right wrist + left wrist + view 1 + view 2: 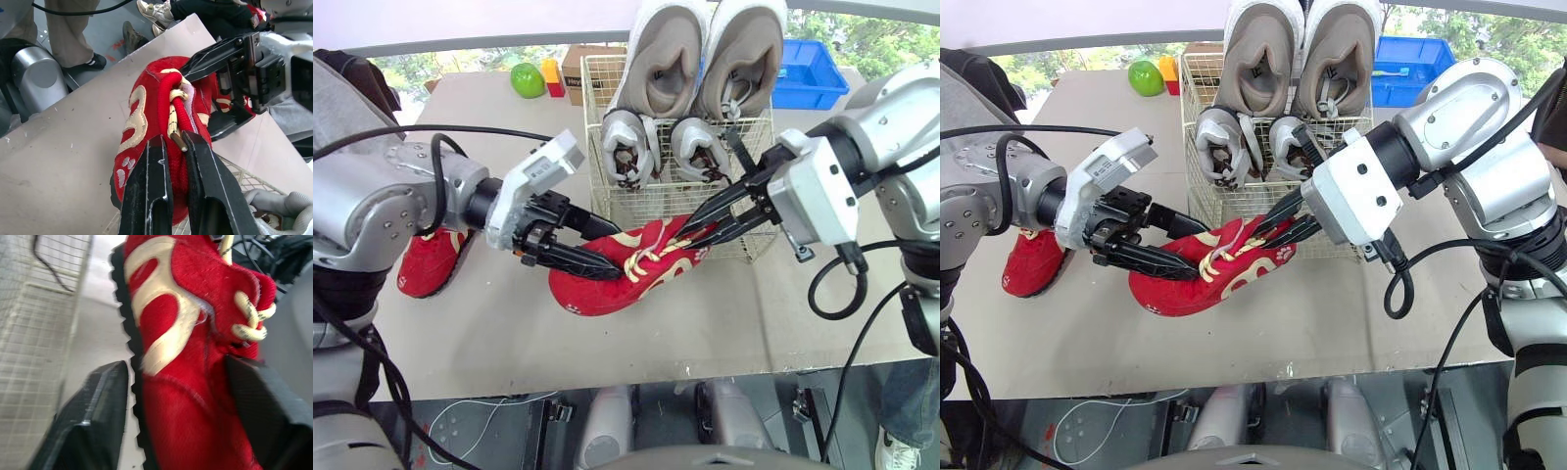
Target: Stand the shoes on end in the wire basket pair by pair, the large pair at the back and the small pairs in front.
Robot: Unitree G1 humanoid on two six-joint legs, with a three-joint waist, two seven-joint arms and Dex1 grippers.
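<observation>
1. Six shoes in all: two red, two large beige and two small grey.
2. One red shoe (626, 269) is held up lengthwise in the middle of the frame, just in front of the wire basket (595, 117) and outside it. Its heel end points toward the basket's front wire. It has cream laces and cream stripes, with small white paw prints near the heel, and its maker's name cannot be read.
3. The left fingers (93, 426) are closing on this shoe's toe half, one on the sole side and one on the upper.
4. The right fingers (151, 196) are pinched together on the red rim of the shoe's opening, with a lace end caught between them.
5. The second red shoe (431, 259) rests on the worktop (489, 333) at the left of the frame, partly hidden behind the left arm.
6. The two large beige shoes (671, 59) stand on end side by side at the back of the basket, at the upper centre.
7. The two small grey shoes (628, 147) stand on end in front of them, also inside the basket.
8. At the far edge of the worktop stand:
   - one green round thing (528, 79) at upper left;
   - one cardboard box (576, 69) beside the basket, its dark print too small to read;
   - one blue bin (808, 73) at upper right.
</observation>
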